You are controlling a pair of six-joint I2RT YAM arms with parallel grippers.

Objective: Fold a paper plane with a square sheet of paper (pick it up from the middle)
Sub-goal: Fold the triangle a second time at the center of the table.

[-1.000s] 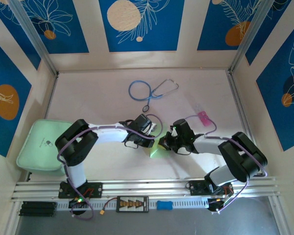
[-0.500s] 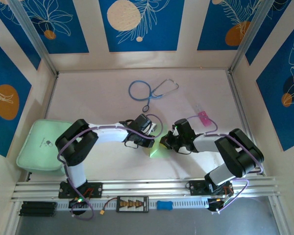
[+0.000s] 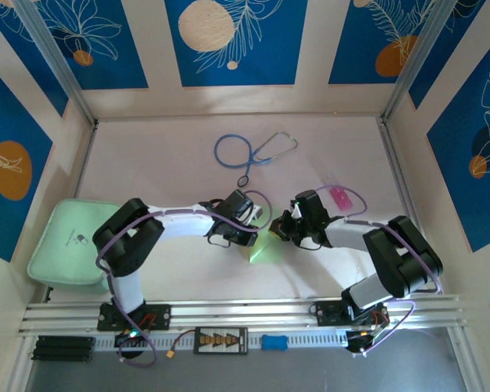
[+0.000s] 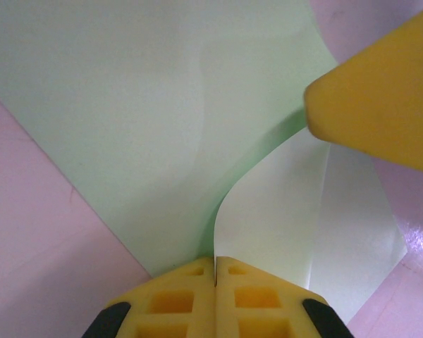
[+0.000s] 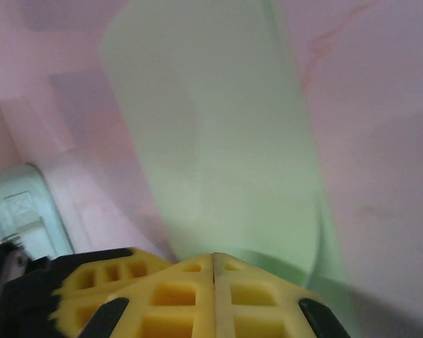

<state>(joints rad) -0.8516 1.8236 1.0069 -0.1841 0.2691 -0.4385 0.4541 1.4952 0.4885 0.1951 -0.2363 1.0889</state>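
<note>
Square sheet of paper [image 3: 261,249]: 1, curled; left jaws pinching 1 edge; right jaws closed, empty, pressing on the sheet.

The left gripper [image 3: 260,224] and right gripper [image 3: 281,232] meet nose to nose, the left clamped on the folded sheet of paper [image 3: 265,250], the right sliding over it closed and empty, so each bars the other's way across. In the left wrist view a right finger [image 4: 381,98] hangs just beside the left fingertips. Beyond them, open table [image 3: 163,163] runs up to the stethoscope [image 3: 253,151]. A small pink object [image 3: 340,197] lies near the right gripper's right side. The mint-green pad [image 3: 65,241] sits well apart, far to the left gripper's left.
</note>
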